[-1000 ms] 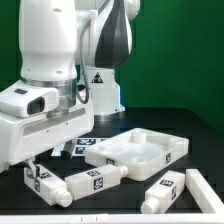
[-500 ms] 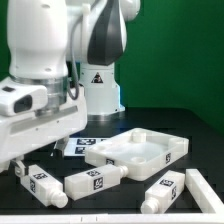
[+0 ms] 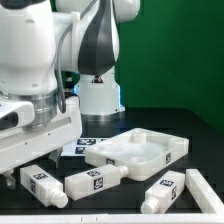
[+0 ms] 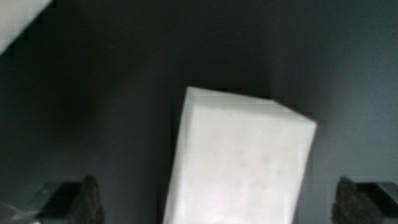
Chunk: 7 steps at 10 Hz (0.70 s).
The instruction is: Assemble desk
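Observation:
The white rimmed tabletop (image 3: 140,150) lies on the black table right of centre in the exterior view. Three white tagged legs lie in front of it: one at the left (image 3: 40,185), one beside it (image 3: 95,181), and one at the right (image 3: 165,189) (image 3: 205,187). The arm's white hand (image 3: 35,120) hangs over the left leg, and its fingers show there. In the wrist view my gripper (image 4: 222,205) is open, with a white leg (image 4: 240,150) between the dark fingertips (image 4: 71,200), clear of both.
The marker board (image 3: 82,146) lies flat behind the legs, partly under the arm. The robot's base (image 3: 98,95) stands at the back. The arm's bulk fills the exterior view's left.
The arm has swung toward the exterior view's left and come closer to the camera, covering more of the left side. The left leg has shifted slightly to the left; the other desk parts have not moved.

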Each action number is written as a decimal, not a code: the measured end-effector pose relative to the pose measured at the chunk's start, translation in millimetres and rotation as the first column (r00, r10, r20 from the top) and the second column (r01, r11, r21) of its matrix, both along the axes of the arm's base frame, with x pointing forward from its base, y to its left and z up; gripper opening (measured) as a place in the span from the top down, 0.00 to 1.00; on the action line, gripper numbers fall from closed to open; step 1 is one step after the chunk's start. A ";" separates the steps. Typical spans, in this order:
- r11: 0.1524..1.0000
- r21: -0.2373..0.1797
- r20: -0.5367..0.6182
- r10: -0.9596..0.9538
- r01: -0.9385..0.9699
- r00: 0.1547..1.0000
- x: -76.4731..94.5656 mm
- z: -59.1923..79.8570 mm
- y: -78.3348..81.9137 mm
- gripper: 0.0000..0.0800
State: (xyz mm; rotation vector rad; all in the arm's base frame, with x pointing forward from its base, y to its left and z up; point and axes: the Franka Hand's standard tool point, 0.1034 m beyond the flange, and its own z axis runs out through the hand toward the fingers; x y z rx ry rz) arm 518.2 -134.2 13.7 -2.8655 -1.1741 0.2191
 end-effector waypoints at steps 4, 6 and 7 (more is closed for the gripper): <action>1.000 0.000 0.012 -0.020 0.020 1.000 -2.5 -6.9 3.6 0.33; 1.000 0.000 0.011 -0.020 0.020 1.000 -2.6 -7.0 3.7 0.51; 1.000 -0.003 0.026 -0.026 0.026 0.999 -1.7 -5.7 1.7 0.64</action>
